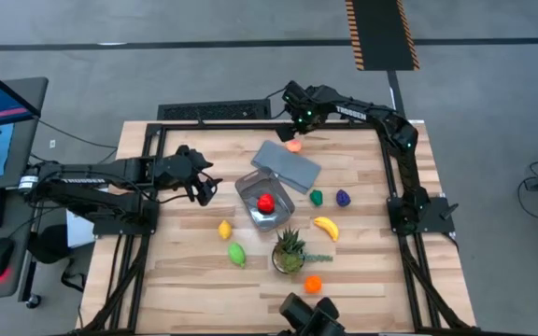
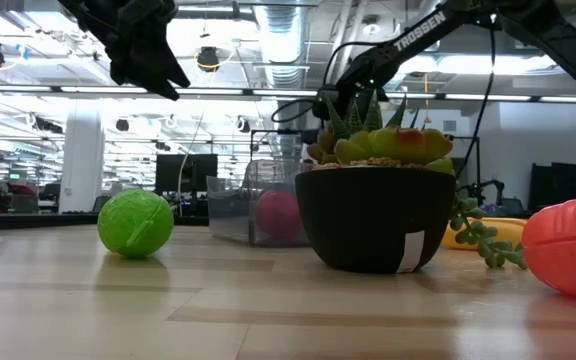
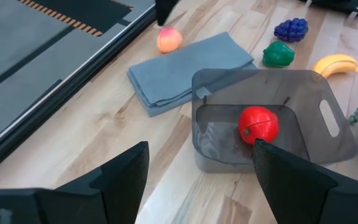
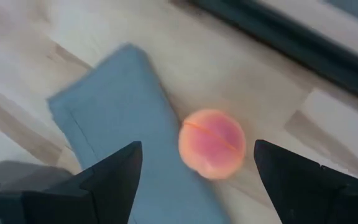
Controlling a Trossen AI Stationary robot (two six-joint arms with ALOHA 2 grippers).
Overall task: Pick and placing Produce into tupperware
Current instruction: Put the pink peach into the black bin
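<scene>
Peach [image 4: 212,144] is looking light, hard and slippery; right gripper [image 4: 194,180], spread wide, is hovering to pinch its middle.

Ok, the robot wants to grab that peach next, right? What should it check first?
1. Right gripper open, with nothing in it: ok.
2. Peach lined up between its fingers: ok.
3. Peach free of the grey-blue cloth: cannot tell, they sit very close.
4. Room in the tupperware: ok, only the red tomato is inside.
5. Left gripper away from the tub: ok, it is beside it.
</scene>
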